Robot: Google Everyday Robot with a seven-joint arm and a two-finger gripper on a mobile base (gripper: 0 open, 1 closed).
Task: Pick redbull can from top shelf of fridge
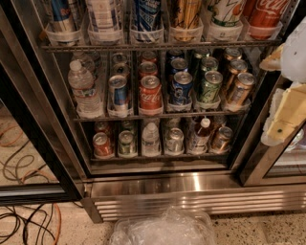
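The fridge [191, 184] stands open in front of me, with black door frames and a stainless steel base. The top shelf [158, 47] is a grey wire rack along the top of the view, holding tall cans in translucent white cups. The redbull can [63, 15] stands at the far left of that row, slim, blue and silver with a red mark; its lid is cut off by the top edge. A wider blue-and-white tall can [146, 14] stands further right. My gripper [271, 98] is at the right edge, level with the middle rack, open and empty, far right of and below the redbull can.
The middle rack holds a water bottle [83, 88] and rows of short soda cans [150, 91]. The lower rack [158, 155] holds more cans and bottles. A crumpled clear plastic bag [162, 229] lies on the floor in front. Cables [24, 225] trail on the floor at left.
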